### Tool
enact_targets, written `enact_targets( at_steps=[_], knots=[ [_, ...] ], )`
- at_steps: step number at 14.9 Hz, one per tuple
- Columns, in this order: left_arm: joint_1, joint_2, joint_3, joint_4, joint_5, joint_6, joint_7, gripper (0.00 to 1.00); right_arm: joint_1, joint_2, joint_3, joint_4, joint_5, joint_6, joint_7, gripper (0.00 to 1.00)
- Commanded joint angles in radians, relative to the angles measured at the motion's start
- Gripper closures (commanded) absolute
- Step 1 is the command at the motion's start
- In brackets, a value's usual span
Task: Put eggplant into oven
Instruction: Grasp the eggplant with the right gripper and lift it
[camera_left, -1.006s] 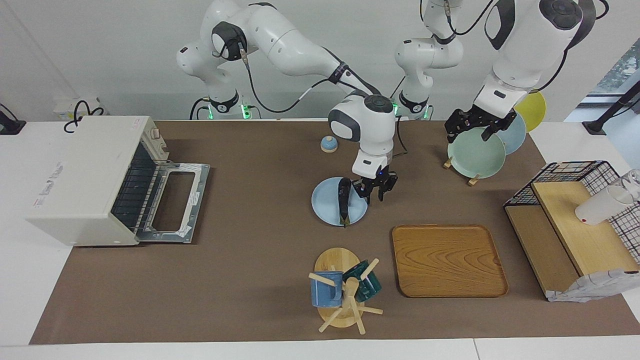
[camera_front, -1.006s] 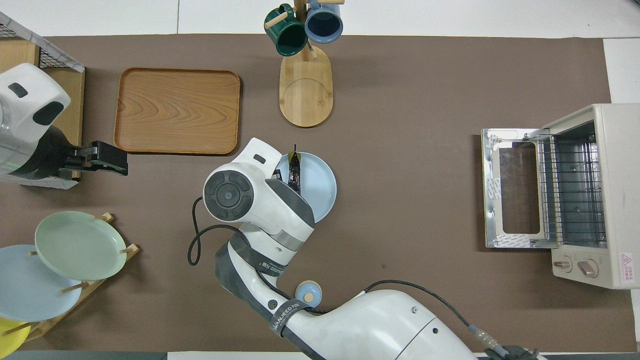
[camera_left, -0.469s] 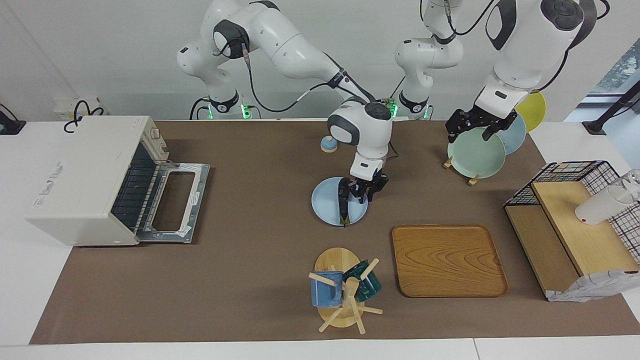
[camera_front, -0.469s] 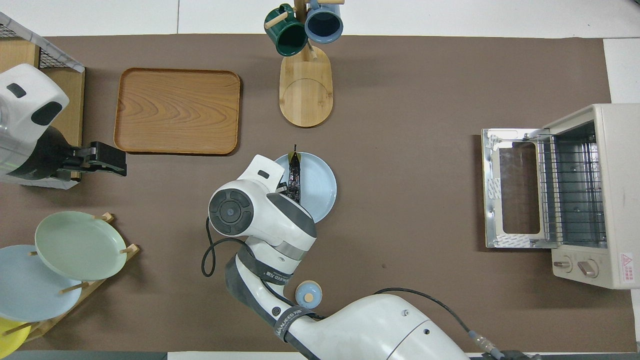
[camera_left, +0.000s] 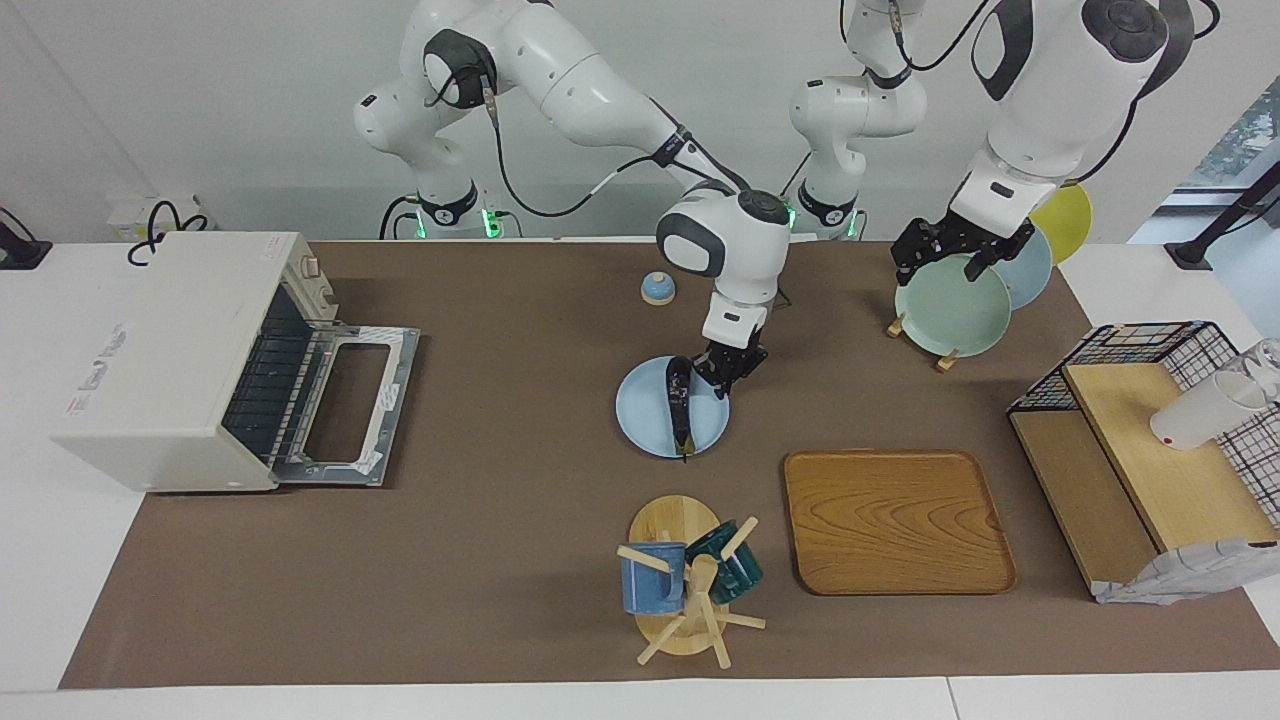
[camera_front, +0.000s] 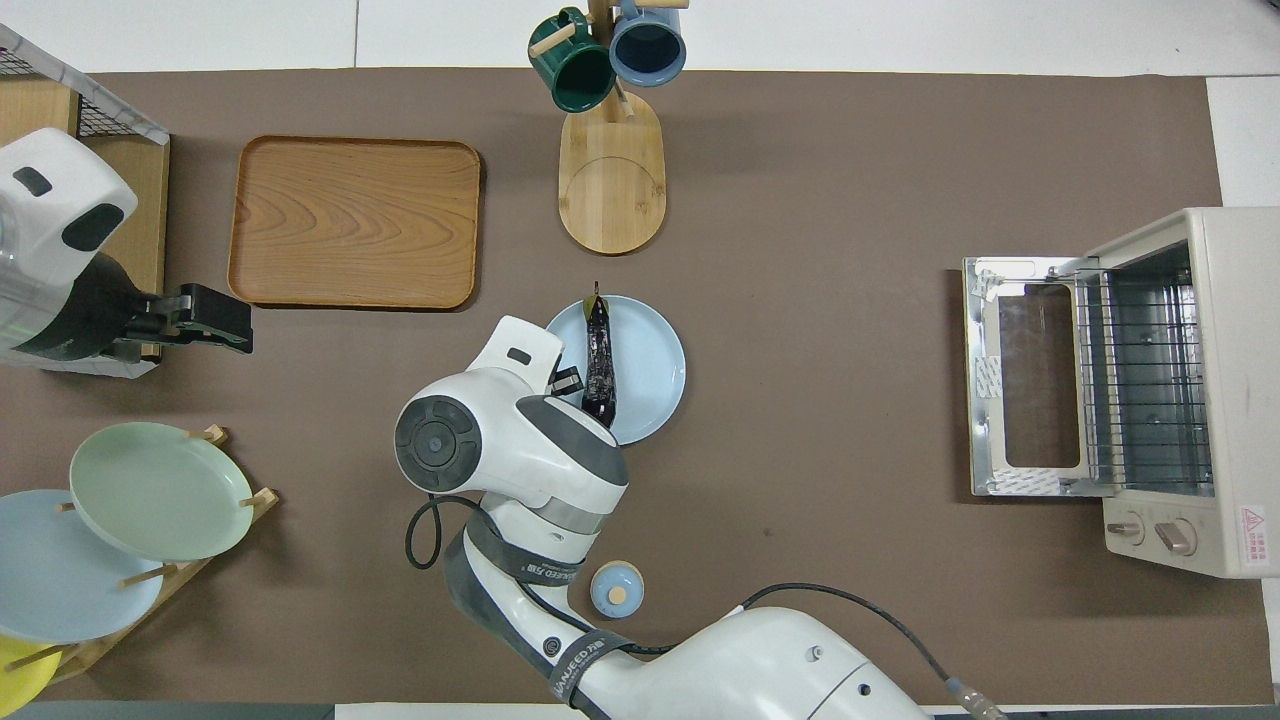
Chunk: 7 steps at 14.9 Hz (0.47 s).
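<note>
Surface: brown mat over a white table (camera_left: 520, 600), seen from a facing camera and an overhead camera.
Eggplant: the slim dark eggplant (camera_left: 681, 403) lies on a blue plate (camera_left: 640, 415) near mid-table, nearer to the robots than the mug tree (camera_left: 690, 585).
Long axis: it runs toward and away from the robots, thick end nearer to them, stem tip farther and reaching just past the plate rim.
Right gripper: the right gripper (camera_left: 716, 372) is low at the thick end, on the side toward the left arm's end of the table; its fingertips have met. They are at the plate's rim, beside the eggplant, but a true grasp cannot be confirmed, since the wrist hides the contact from above.
Left gripper: the left gripper (camera_left: 960, 255), jaws spread wide and empty, waits high beside the green plate (camera_left: 950, 310) in the plate rack.
Oven: the oven (camera_left: 170, 360) stands at the right arm's end of the table, door (camera_left: 350, 400) dropped flat, wire rack exposed.
Governing relation: the oven lies sideways from the plate, across the eggplant's long axis, and the right arm is the nearer one.
Judgement: an end-held eggplant may droop or swing, so the tip would need to clear the open door.
</note>
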Motion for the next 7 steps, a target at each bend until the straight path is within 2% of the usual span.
enact_targets(
  at_steps=[1,5,7],
  knots=[
    [-0.012,-0.004,0.011,0.011,-0.007,-0.023,0.014,0.0,-0.02,-0.042,0.002,0.033,-0.046,-0.1,0.008,1.0],
    [-0.009,-0.007,0.012,0.007,-0.008,-0.017,0.01,0.0,-0.071,-0.109,-0.007,0.033,-0.054,-0.224,-0.014,1.0],
    [-0.011,-0.01,0.012,0.005,-0.008,-0.011,0.011,0.0,-0.112,-0.148,-0.008,0.022,-0.075,-0.291,-0.11,1.0]
  ],
)
